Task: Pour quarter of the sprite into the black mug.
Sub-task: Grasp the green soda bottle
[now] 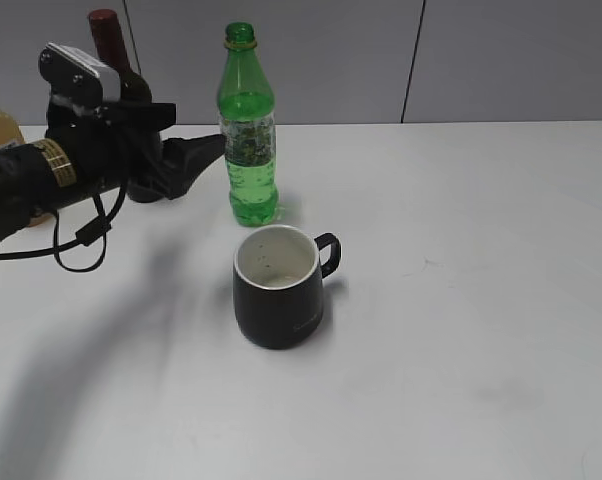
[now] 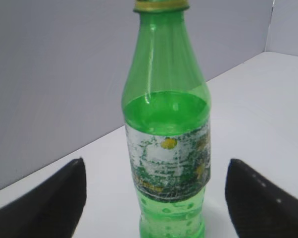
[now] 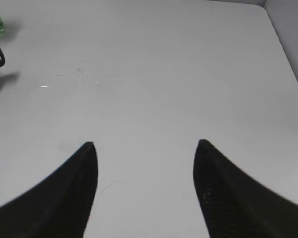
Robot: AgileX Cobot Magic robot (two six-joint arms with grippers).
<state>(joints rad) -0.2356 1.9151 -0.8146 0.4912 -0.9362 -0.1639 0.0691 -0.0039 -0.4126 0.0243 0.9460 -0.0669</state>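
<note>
Only the left jaws are spread wide: the left gripper [image 2: 156,198] is lined up on the sprite [image 2: 166,134] (uncapped), the black mug [image 1: 279,287] is left untouched.

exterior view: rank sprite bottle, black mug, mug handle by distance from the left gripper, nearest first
1. the sprite, upright just right of the left gripper, not yet touched.
2. the black mug, in front of the bottle, lower right of the gripper.
3. the mug handle, on the mug's right side, facing away from the gripper.
</note>
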